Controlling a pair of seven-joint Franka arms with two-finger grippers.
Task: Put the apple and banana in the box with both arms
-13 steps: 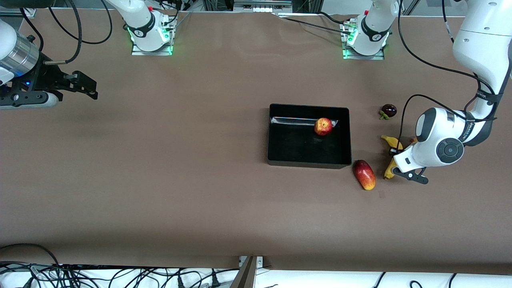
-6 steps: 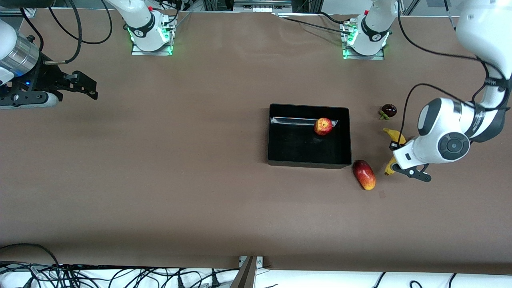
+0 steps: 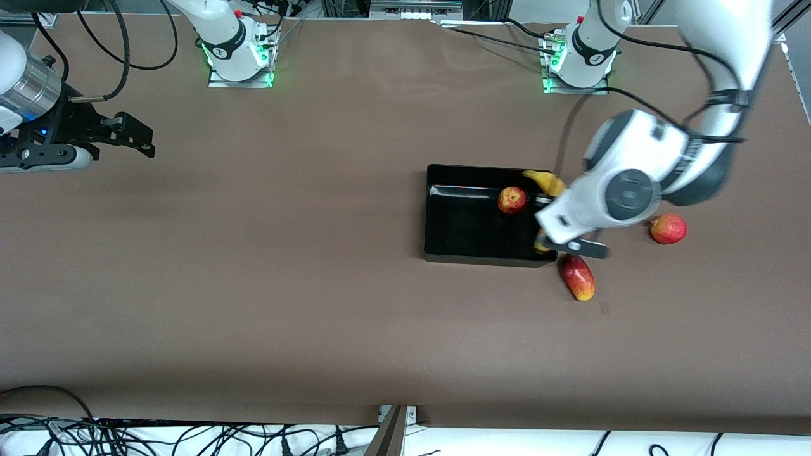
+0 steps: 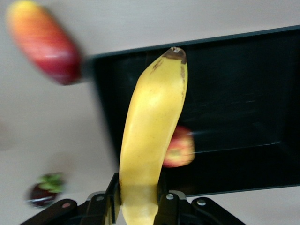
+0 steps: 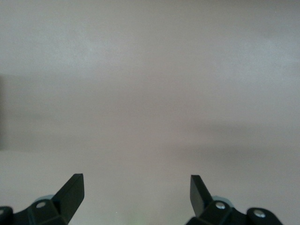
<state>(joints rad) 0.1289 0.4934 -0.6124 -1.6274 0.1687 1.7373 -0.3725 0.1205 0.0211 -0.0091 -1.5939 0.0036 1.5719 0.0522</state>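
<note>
Left tool grips banana over box edge; right tool waits, fingers spread

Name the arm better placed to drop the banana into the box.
Left. The left gripper is shut on the banana over the box, where the apple lies. The right gripper waits open at the table's end.

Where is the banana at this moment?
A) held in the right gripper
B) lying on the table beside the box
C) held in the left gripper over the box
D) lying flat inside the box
C: the left gripper is shut on the banana, which hangs over the box edge near the apple.
</note>
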